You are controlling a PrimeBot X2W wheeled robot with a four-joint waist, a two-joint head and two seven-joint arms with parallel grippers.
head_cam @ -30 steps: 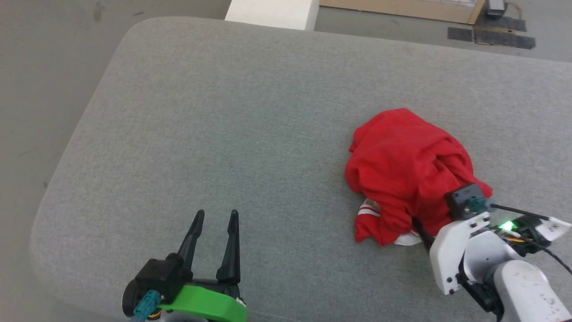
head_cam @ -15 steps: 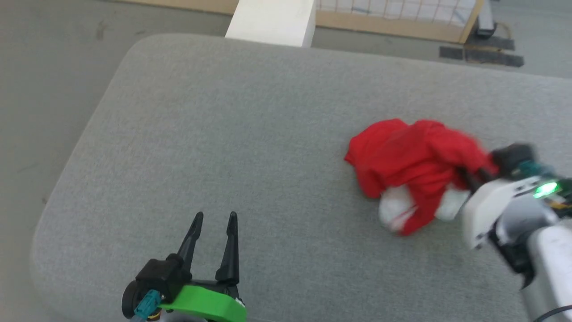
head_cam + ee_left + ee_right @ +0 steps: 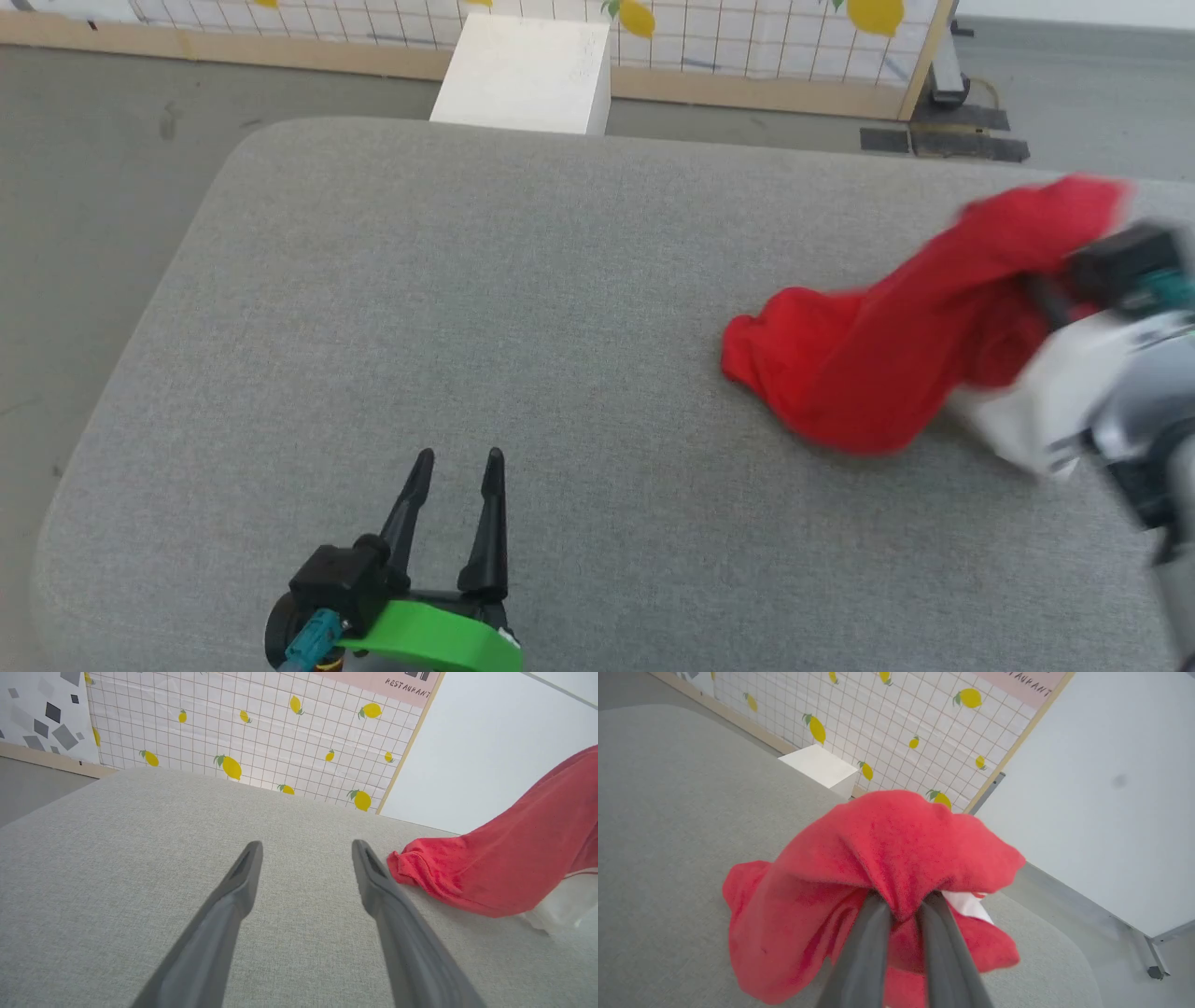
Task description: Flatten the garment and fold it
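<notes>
The garment (image 3: pixel 896 345) is a bunched red shirt with a bit of white showing, stretched from the grey table up toward the right. In the right wrist view the garment (image 3: pixel 878 877) drapes over the right gripper (image 3: pixel 903 905), whose two fingers are shut on a fold of it. The head view shows that gripper (image 3: pixel 1055 299) blurred at the right edge, lifted above the table. My left gripper (image 3: pixel 457 462) stands open near the front edge, well left of the garment, with nothing between its fingers. Past the left fingers (image 3: pixel 243 882), the garment (image 3: pixel 495 858) trails at the right.
The grey padded table (image 3: pixel 467 308) has rounded corners, and its left and far edges drop to the floor. A white box (image 3: pixel 523 75) stands behind it. A lemon-print partition (image 3: pixel 747 37) runs along the back.
The right gripper has shut on the garment and lifted it up and to the right, stretching it out of its heap. The head camera has tilted up. The left gripper stayed put.
</notes>
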